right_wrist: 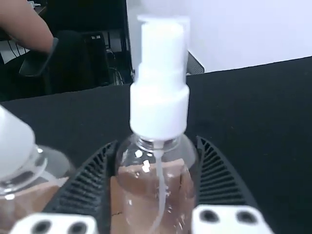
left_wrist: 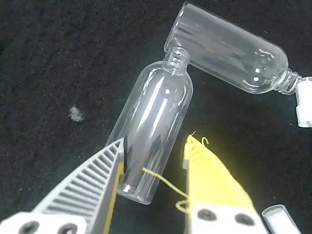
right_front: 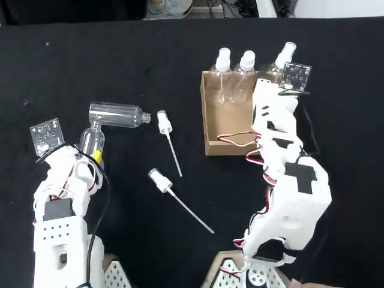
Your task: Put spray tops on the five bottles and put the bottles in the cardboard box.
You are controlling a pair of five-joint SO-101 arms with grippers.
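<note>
Nearest, on the left side of the black table [right_front: 120, 228], the left gripper [left_wrist: 155, 141] sits around the base end of an uncapped bottle [left_wrist: 156, 107] that is tilted up. Its grey finger is against the bottle's side and its yellow finger stands a little off the other side, so the pincer is narrowly open and straddling, not clamping. The mouth of this bottle touches the base end of a second bare bottle [right_front: 120, 115], which lies crosswise just beyond it with its neck pointing toward the middle of the table. Two loose spray tops lie in the middle ground, each with a long thin dip tube. The nearer spray top [right_front: 161, 179] is well apart from both arms, and the farther spray top [right_front: 164, 123] lies just beside the neck of the second bare bottle. To the right and farther back is the cardboard box [right_front: 205, 114], with red and white arm cables draped over its near right corner. Two capped bottles [right_front: 223, 63] stand side by side against its far wall (their white tops rise above the rim). At the far right corner the right gripper [right_wrist: 157, 146] has its black fingers closed against both sides of a third capped bottle [right_wrist: 156, 195] — white spray top [right_wrist: 160, 87] upright in the wrist view, bottle leaning outward in the high view. Whether its base rests on the box floor cannot be told.
</note>
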